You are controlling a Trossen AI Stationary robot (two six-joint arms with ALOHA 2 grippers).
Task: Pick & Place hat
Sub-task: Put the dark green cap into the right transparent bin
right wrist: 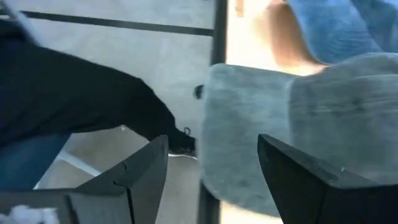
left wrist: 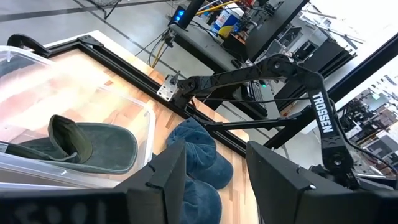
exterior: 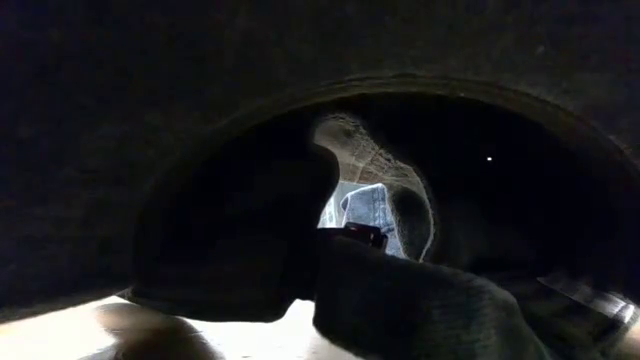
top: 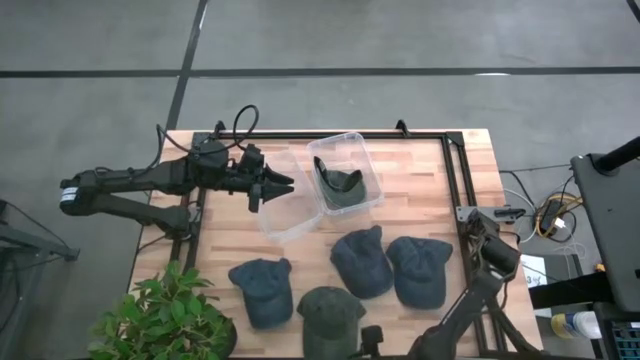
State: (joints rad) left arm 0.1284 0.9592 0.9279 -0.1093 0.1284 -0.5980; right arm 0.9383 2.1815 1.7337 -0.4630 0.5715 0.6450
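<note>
above the clear bins (top: 300,205), the left gripper (top: 283,186) hangs with fingers parted — holding nothing. one green hat (top: 340,186) lies in a bin; the right gripper (right wrist: 211,168) — also spread — moves by the table's near edge.

Five caps total: one dark green cap (top: 340,185) sits inside the right-hand clear bin (top: 370,165), brim curled up against the bin wall. Four more lie loose on the table (top: 420,180) nearer the front edge: a blue cap (top: 262,288) at left, an olive cap (top: 330,318) at the front, then two blue caps side by side, touching, (top: 362,260) and (top: 420,270). The second clear bin (top: 285,225) holds no cap.
</note>
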